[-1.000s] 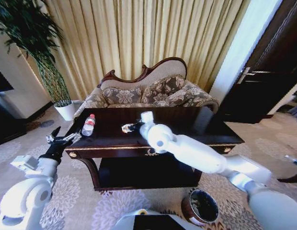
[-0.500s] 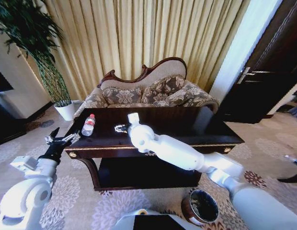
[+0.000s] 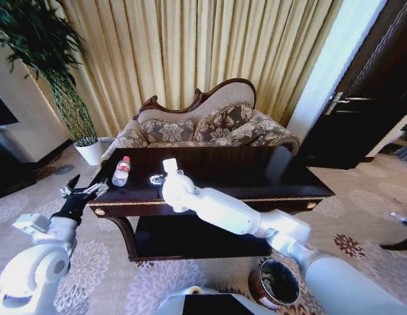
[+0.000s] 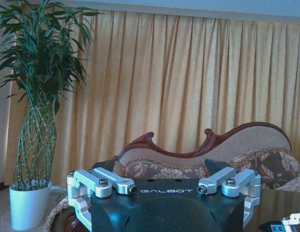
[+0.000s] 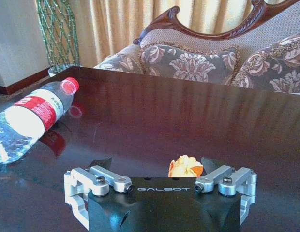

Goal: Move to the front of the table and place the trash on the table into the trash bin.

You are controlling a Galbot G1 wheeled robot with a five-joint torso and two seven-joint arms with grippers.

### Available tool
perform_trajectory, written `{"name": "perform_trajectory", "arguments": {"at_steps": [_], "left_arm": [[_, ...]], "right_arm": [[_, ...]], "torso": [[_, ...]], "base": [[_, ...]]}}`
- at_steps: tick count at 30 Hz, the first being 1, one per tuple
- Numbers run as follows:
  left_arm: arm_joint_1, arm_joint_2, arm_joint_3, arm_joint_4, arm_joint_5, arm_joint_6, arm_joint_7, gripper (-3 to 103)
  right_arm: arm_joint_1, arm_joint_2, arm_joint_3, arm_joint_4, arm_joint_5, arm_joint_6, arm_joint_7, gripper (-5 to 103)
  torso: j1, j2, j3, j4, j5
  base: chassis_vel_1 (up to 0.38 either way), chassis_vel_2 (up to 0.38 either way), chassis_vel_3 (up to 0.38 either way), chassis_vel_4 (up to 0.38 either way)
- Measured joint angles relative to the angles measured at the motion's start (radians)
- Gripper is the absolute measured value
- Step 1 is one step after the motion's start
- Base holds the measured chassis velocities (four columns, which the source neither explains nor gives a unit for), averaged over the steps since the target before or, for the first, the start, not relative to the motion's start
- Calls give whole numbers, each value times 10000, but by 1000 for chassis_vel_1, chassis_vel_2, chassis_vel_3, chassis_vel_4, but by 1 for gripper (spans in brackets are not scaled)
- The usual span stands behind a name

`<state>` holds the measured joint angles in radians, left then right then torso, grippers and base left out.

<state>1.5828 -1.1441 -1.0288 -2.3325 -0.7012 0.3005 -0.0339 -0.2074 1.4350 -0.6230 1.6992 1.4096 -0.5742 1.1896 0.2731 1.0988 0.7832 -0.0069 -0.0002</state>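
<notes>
Reaching across the dark glossy tabletop (image 3: 256, 172), right gripper (image 3: 157, 179) low over the wood, jaws open around an orange-and-white scrap (image 5: 185, 166) lying between them. Clear bottle (image 3: 121, 170) with red cap on its side at nine o'clock of that gripper, near the tabletop's left end. Left gripper (image 3: 82, 193) just off the left edge, jaws open, empty. Trash bin (image 3: 274, 283) on the carpet at five o'clock.

Floral sofa (image 3: 203, 125), curtains (image 3: 190, 46), potted plant (image 3: 59, 72)
</notes>
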Motion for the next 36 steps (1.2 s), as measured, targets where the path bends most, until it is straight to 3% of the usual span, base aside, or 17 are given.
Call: {"name": "perform_trajectory", "arguments": {"at_steps": [12,17,20,24,27,29,31,33,35,36], "left_arm": [[-2,-33,0,-10,-5,-24,20,100],[-32,-27,51,-40,0,-24,21,100],[-33,-12,44,-66,2,-24,21,100],[-25,14,14,-67,2,-23,21,100],[-35,23,7,-72,0,-22,21,100],[-37,29,7,-75,0,-21,20,100],[-43,46,6,-81,-2,-21,20,100],[-43,50,4,-82,-4,-22,20,100],[-44,62,-4,-86,-6,-21,19,100],[-44,62,-4,-86,-6,-21,19,100]], "right_arm": [[-113,-234,87,-243,-265,-118,110,103],[-176,-301,99,-258,-352,-119,99,95],[-211,-344,102,-296,-430,-118,76,79],[-217,-382,102,-318,-494,-119,55,68],[-217,-400,92,-320,-518,-122,40,51],[-218,-414,82,-321,-537,-122,31,51],[-218,-450,61,-321,-574,-123,12,35],[-217,-466,54,-319,-579,-123,10,35],[-218,-508,37,-298,-588,-123,1,24],[-218,-508,37,-298,-588,-123,1,24]], "torso": [[0,0,0,-1,2],[0,0,0,-1,2],[-1,0,0,-1,2],[0,0,0,0,2],[0,0,0,0,2],[0,0,0,0,2],[0,0,0,0,2],[0,0,0,0,2],[0,0,0,0,2],[0,0,0,0,2]], "base": [[0,0,0,0],[0,0,0,0],[0,0,0,0],[0,0,0,0],[0,0,0,0],[0,0,0,0],[0,0,0,0],[0,0,0,0],[0,0,0,0],[0,0,0,0]]}}
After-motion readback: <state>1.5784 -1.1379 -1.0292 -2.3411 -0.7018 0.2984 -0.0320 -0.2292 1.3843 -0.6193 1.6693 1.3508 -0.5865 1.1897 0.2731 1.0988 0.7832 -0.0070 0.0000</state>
